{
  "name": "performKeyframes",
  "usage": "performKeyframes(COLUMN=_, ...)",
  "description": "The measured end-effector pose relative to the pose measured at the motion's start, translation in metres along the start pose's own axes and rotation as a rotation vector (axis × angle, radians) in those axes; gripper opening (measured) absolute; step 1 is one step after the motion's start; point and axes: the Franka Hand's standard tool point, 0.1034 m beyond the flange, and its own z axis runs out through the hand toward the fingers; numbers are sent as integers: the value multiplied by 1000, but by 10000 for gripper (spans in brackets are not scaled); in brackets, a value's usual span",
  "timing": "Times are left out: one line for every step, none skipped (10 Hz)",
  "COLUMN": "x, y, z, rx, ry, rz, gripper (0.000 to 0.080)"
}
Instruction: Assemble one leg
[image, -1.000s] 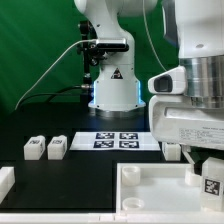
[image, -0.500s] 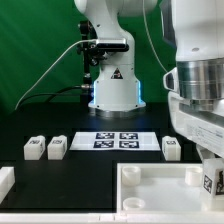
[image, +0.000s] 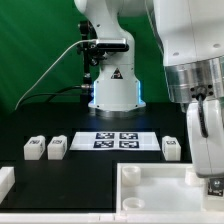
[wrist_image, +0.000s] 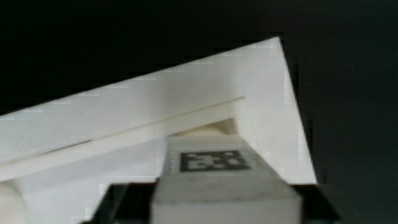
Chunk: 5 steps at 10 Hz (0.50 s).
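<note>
A leg (wrist_image: 215, 165), a small white block with a black-and-white marker, stands at the corner of the big white tray-like piece (wrist_image: 169, 110). My gripper (wrist_image: 222, 212) is shut on it, with a black finger (wrist_image: 128, 205) flush against its side. In the exterior view my gripper (image: 208, 170) hangs at the right, over the tray-like piece (image: 160, 192). There only a sliver of the held leg (image: 213, 186) shows under the hand. Three more legs lie on the black table: two (image: 33, 148) (image: 56, 148) at the exterior view's left and one (image: 172, 148) at its right.
The marker board (image: 118, 141) lies flat in the middle of the table in front of the robot base (image: 112, 90). Another white part (image: 5, 182) sticks in at the exterior view's lower left edge.
The wrist has turned over the tray-like piece's corner and the hand now covers more of the leg. Less of the leg's marker face shows. The loose legs have not moved.
</note>
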Motion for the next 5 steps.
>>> performKeyframes(x=0, y=1, z=0, rx=-5, ry=10, rz=-165, gripper=574)
performKeyframes(x=-2, y=2, z=1, rx=-12, ry=27, rz=-377, gripper=574)
performKeyframes(x=-3, y=3, z=1, rx=-21, ry=47, rz=-596, gripper=633)
performKeyframes(x=-2, y=2, z=1, rx=-21, ry=48, rz=-644, gripper=648)
performKeyframes(x=1, y=1, z=0, rx=-30, ry=58, rz=-835, gripper=648)
